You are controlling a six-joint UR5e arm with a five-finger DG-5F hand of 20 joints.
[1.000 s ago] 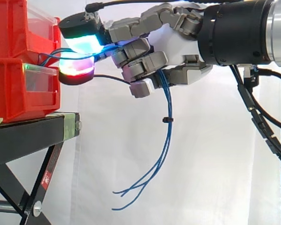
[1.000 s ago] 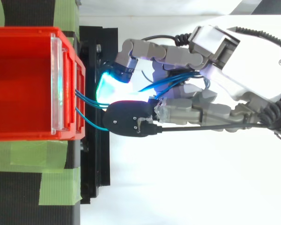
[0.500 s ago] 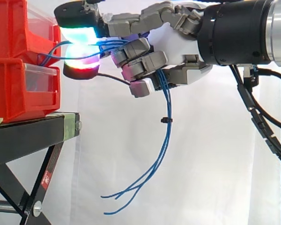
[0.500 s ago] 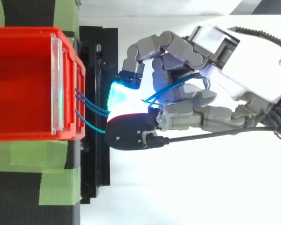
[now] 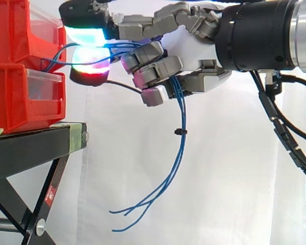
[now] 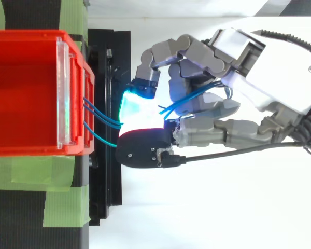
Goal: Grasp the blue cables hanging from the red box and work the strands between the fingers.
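Since a second ago the upper fingertip pad has lifted, and the loose ends of the blue cables have swung toward the black stand. The robot hand is closed on the strands, which run from the red box through its curled fingers and dangle below. They look light, limp and slippery, so they are best pinched near the box. Open room lies beneath; the box front is close.

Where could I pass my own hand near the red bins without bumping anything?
Free: the space under the hand, between the black stand and the dangling blue cables; also the open upper red bin, whose floor looks bare. Crowded: the gap between the bin's front and the fingertips, where the cables cross.
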